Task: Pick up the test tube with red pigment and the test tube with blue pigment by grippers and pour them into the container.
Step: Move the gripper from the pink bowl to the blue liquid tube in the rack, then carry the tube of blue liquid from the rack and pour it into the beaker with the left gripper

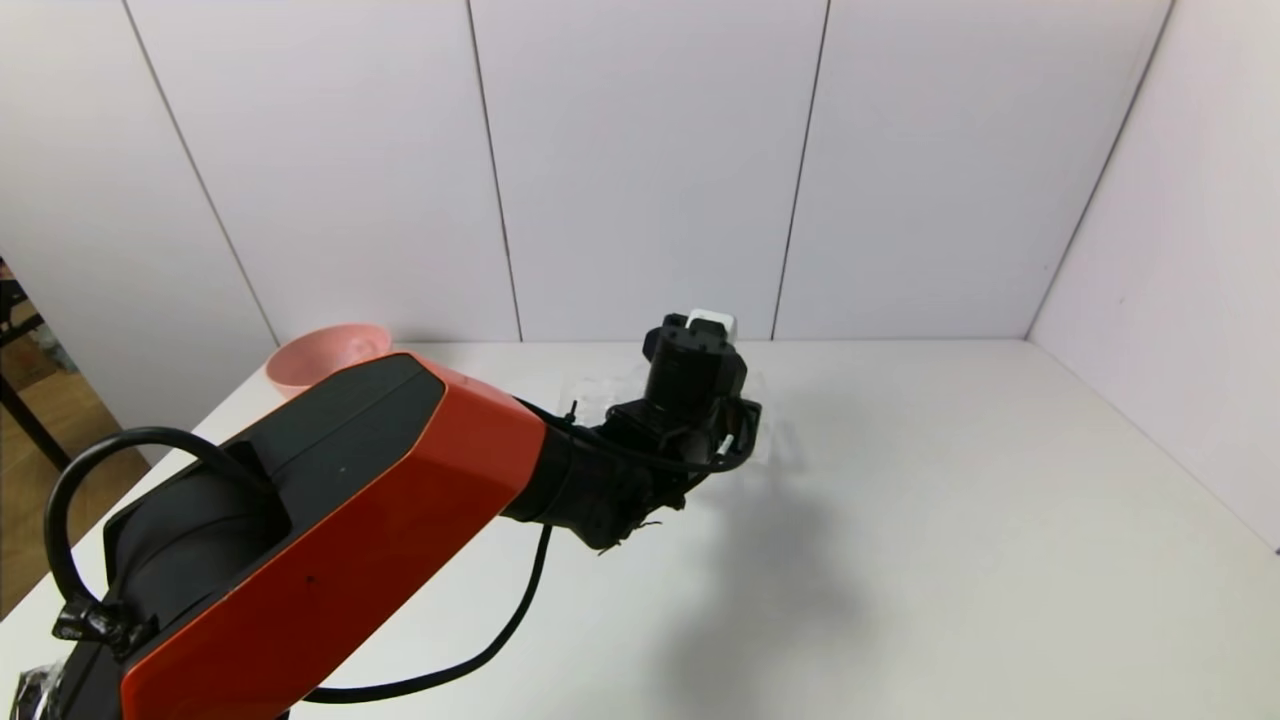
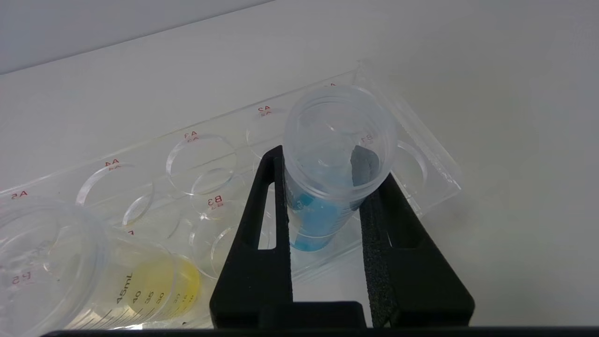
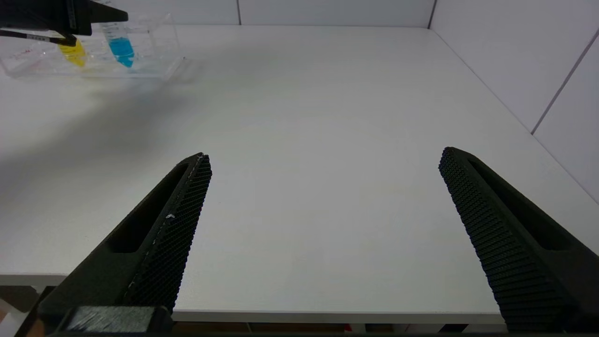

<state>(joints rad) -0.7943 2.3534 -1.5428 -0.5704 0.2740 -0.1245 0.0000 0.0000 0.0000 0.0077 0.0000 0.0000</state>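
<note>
Over the clear plastic rack (image 2: 421, 154), the left claw (image 2: 327, 196) pinches the upright clear blue-pigment tube (image 2: 327, 187), mouth upward; the right claw (image 3: 323, 234) is spread wide.

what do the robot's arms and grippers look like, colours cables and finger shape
The left arm has a glossy red-orange shell with black panels and black joints; loose black cables loop along it, and a small white box sits on its wrist. The left gripper has two flat, tapering black fingers with long slots, one faced with rough black padding. The right gripper has matching pointed black fingers with ridged, textured inner pads.
</note>
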